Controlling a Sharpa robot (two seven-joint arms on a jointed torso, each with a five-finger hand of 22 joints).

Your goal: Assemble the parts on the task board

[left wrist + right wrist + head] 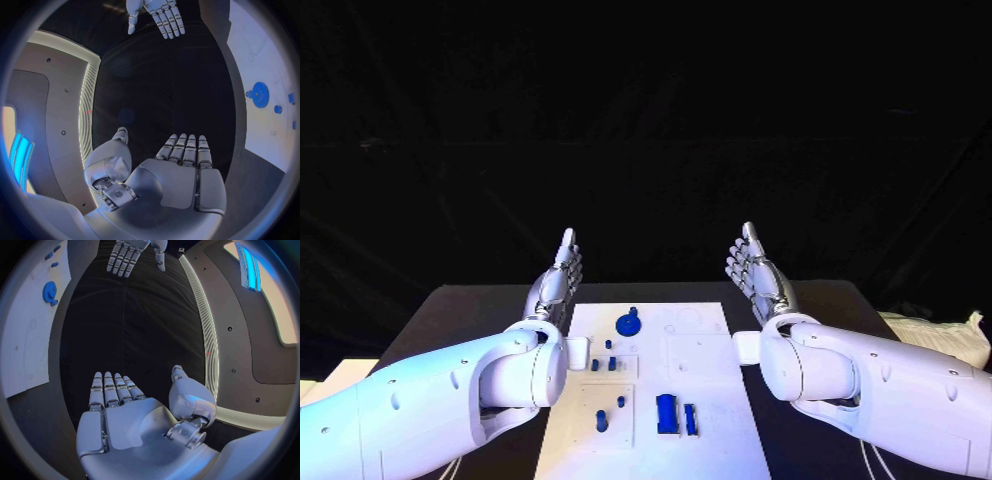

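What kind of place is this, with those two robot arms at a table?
Probably a robotics lab or test stand. A black table set against a dark backdrop carries a white task board with small blue parts, and the left hand and right hand hold nothing.

No readable text, labels, brands or numbers anywhere. The white board (697,340) carries only faint outline markings, thin circles and lines, too pale to read as letters or figures. The blue parts (666,413) on it are unmarked.
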